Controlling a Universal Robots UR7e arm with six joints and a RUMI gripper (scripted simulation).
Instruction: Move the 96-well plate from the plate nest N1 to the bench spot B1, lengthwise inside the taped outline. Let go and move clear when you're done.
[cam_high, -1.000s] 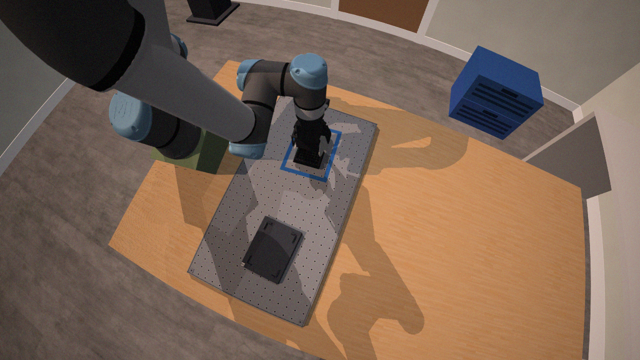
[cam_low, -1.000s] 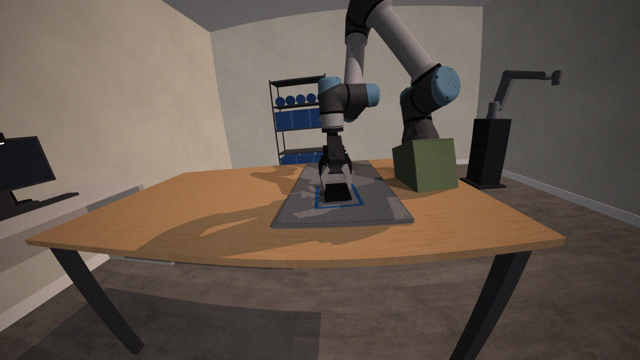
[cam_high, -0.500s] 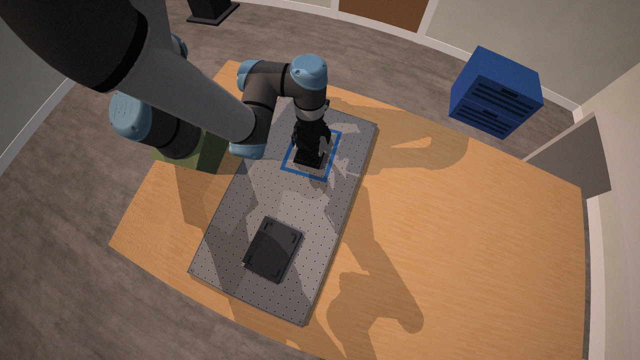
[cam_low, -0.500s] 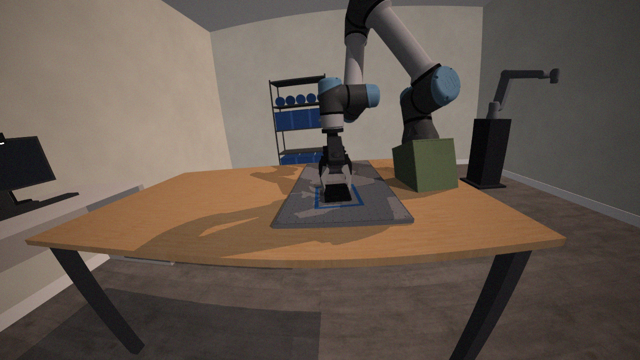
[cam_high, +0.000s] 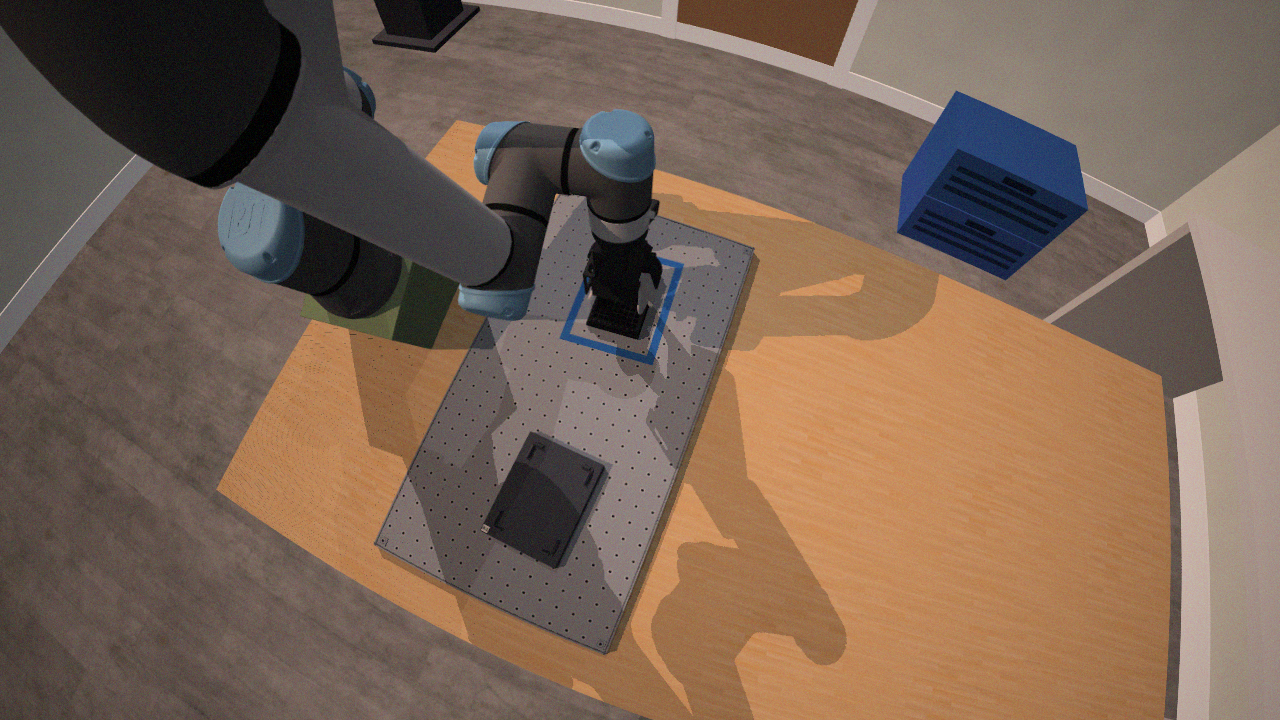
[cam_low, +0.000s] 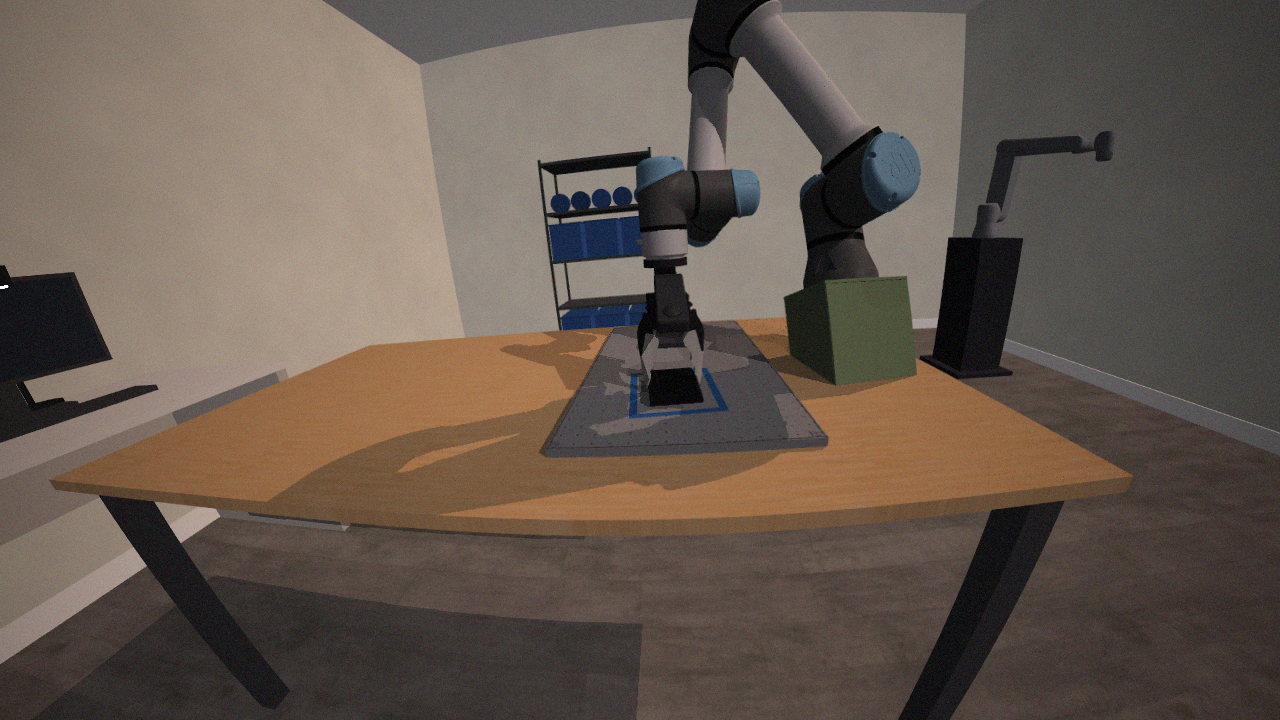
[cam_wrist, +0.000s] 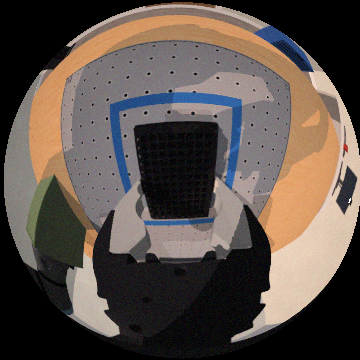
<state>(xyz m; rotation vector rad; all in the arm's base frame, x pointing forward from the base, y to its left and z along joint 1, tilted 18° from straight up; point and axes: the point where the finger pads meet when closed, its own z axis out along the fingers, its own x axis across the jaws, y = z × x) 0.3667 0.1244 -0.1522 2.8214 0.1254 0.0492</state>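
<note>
The black 96-well plate (cam_high: 617, 315) is between the fingers of my gripper (cam_high: 619, 300), which is shut on it and points straight down. The plate is inside the blue taped outline (cam_high: 622, 311) of bench spot B1, at the far part of the grey perforated board, with its long side along the outline's long side. In the wrist view the plate (cam_wrist: 177, 167) sits within the blue tape (cam_wrist: 176, 100), low over the board; I cannot tell if it touches. It also shows in the exterior view (cam_low: 673, 386). The dark plate nest N1 (cam_high: 546, 499) stands empty at the board's near end.
A green block (cam_low: 850, 327) holds the arm's base beside the board (cam_high: 572, 411). A blue cabinet (cam_high: 991, 183) stands on the floor beyond the wooden table. A black stand with an arm (cam_low: 977, 304) is to the right, a shelf (cam_low: 592, 241) behind.
</note>
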